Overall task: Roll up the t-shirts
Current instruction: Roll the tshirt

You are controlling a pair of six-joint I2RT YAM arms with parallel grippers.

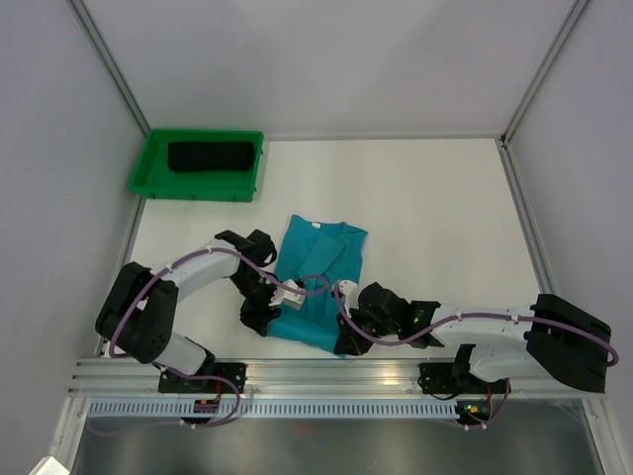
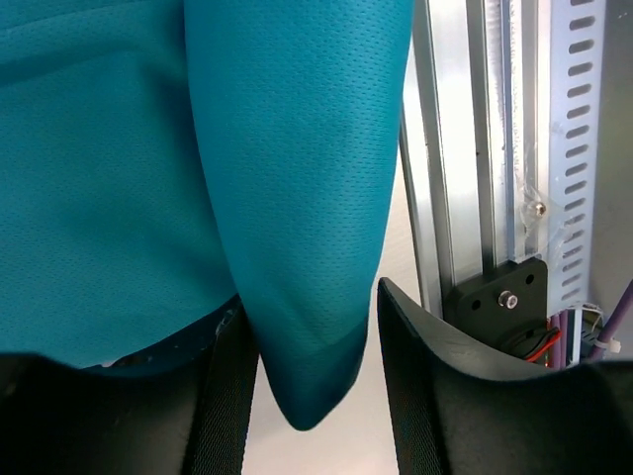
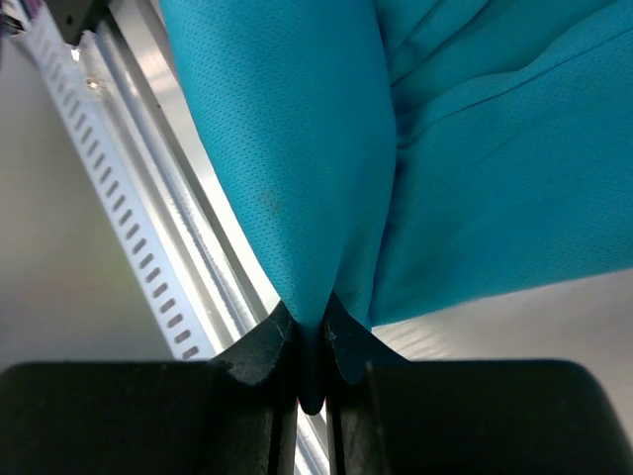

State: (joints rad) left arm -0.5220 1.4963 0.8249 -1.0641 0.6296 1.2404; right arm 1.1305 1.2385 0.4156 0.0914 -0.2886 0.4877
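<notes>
Teal t-shirt [image 1: 326, 252] edge — right gripper [image 3: 312, 332] pinching, left gripper [image 2: 312, 307] parted

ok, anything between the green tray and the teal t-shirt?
Nothing. Only bare white table separates the green tray from the teal t-shirt, as the top external view shows.

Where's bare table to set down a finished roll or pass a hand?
Widest bare table: right of the teal t-shirt, out to the right wall. Also the far strip right of the green tray. Crowded: near centre, where left gripper and right gripper meet the shirt's near edge. The tray holds the black t-shirt.
</notes>
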